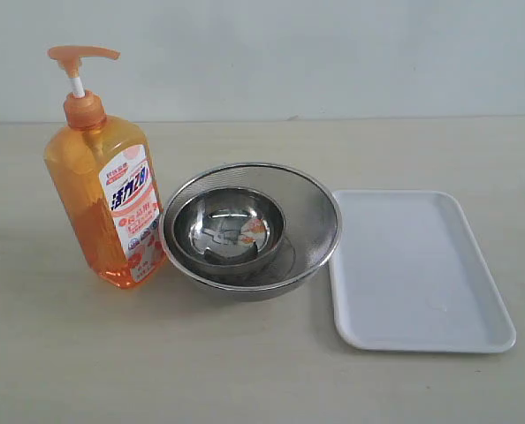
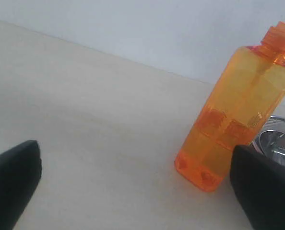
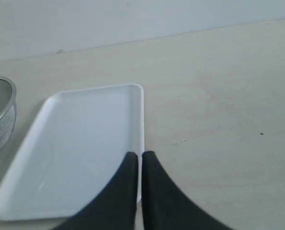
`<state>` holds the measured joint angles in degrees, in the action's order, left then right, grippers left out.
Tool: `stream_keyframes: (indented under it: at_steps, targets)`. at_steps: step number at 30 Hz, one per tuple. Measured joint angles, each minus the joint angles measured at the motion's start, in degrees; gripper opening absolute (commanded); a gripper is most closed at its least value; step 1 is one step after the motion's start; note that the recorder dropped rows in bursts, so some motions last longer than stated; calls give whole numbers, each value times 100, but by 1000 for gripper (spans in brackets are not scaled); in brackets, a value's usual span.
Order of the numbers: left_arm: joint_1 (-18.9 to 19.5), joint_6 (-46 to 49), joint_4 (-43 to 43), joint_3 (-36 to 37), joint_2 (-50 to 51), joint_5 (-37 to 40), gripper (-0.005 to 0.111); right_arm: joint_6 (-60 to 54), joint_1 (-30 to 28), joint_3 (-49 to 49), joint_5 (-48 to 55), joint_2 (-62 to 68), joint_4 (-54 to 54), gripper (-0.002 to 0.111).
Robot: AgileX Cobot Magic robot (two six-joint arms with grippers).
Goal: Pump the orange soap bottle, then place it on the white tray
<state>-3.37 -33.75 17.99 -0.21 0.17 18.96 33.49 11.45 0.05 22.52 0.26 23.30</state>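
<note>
The orange soap bottle (image 1: 103, 190) stands upright at the left of the table, its pump head up on a white stem and its label facing front. To the right lies the white tray (image 1: 422, 274), with nothing on it. No arm shows in the exterior view. In the left wrist view my left gripper (image 2: 137, 184) is open wide and holds nothing; the orange soap bottle (image 2: 236, 108) stands ahead of it, near one black finger (image 2: 262, 187). In the right wrist view my right gripper (image 3: 138, 155) is shut and holds nothing, held up in front of the white tray (image 3: 80, 143).
A steel mesh bowl (image 1: 311, 225) with a smaller steel bowl (image 1: 229, 228) inside it stands between bottle and tray, touching both or nearly so. Its rim (image 3: 1, 112) also shows in the right wrist view. Bare tabletop lies in front.
</note>
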Motion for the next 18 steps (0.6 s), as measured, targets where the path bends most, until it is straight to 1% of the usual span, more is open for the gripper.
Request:
stream_keyframes:
  at_steps: [8,11,13,16,18]
  targets:
    - [0,-19,0,0,0,0,108,0,0,0,-13,0,0,0]
    - [0,-125,-22,0,0,-238,108,0,0,0,-13,0,0,0]
    - [0,-150,-22,0,0,-704,108,0,0,0,-13,0,0,0]
    - [0,-294,-36,-13,0,-1639,108,0,0,0,-13,0,0,0]
    - [0,-459,-49,-51,0,-2535,108,0,0,0,-13,0,0,0]
